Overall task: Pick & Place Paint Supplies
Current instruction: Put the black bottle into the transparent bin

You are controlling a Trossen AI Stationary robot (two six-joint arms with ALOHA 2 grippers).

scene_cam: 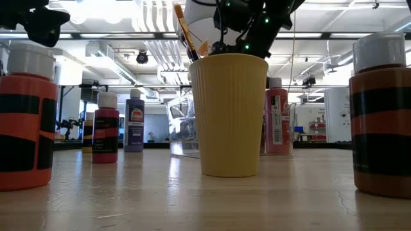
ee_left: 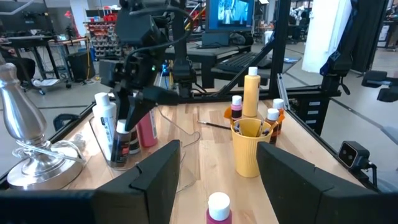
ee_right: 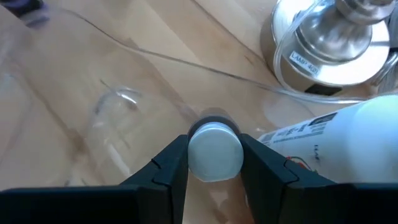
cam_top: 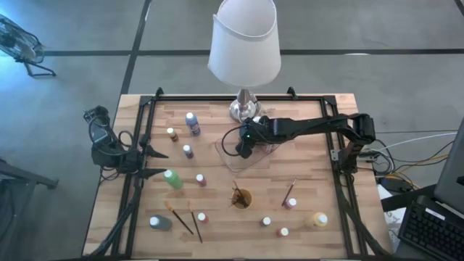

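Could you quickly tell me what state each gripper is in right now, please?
Left gripper: open, empty, waiting at the table's left edge.
Right gripper: shut on a white-capped paint bottle over the clear tray.

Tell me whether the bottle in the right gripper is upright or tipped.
Upright. The right gripper clamps the bottle just below its cap, which faces straight up at the wrist camera, over the clear tray.

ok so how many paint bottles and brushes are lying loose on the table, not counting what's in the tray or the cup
paint bottles: 11
brushes: 3
total: 14
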